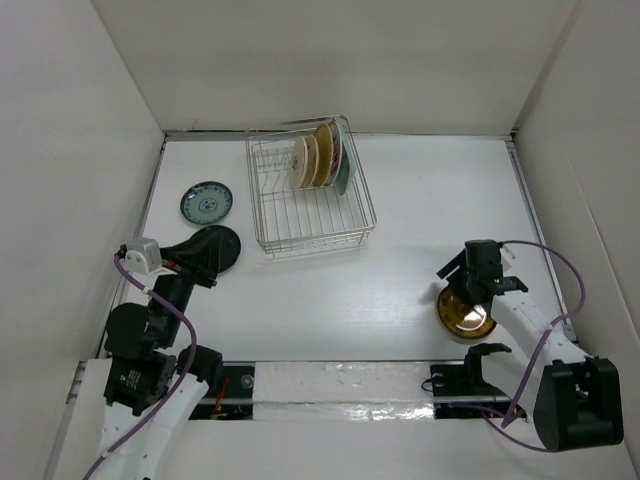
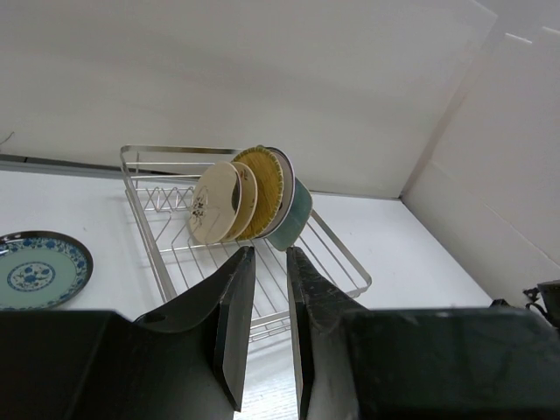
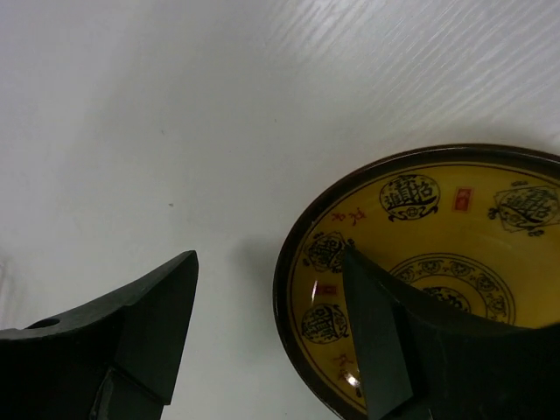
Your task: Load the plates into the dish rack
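The dish rack (image 1: pixel 312 212) (image 2: pixel 157 249) stands at the back centre, with several plates (image 1: pixel 318 157) (image 2: pixel 229 199) upright in its far right corner. A blue-patterned plate (image 1: pixel 207 203) (image 2: pixel 39 268) lies flat to the rack's left. A black plate (image 1: pixel 220 243) lies just nearer than it, and my left gripper (image 1: pixel 208 268) (image 2: pixel 270 254) is high above the table, jaws open a narrow slit with nothing between them. At the near right lies a dark-and-gold plate (image 1: pixel 466 316) (image 3: pixel 437 254). My right gripper (image 1: pixel 462 285) (image 3: pixel 269 258) is open astride its left rim, one finger over the bowl, the other over the table.
White walls close in the table (image 1: pixel 400 230) on the left, back and right. A strip of tape (image 1: pixel 340 385) runs along the near edge between the arm bases. Purple cables loop beside both arms.
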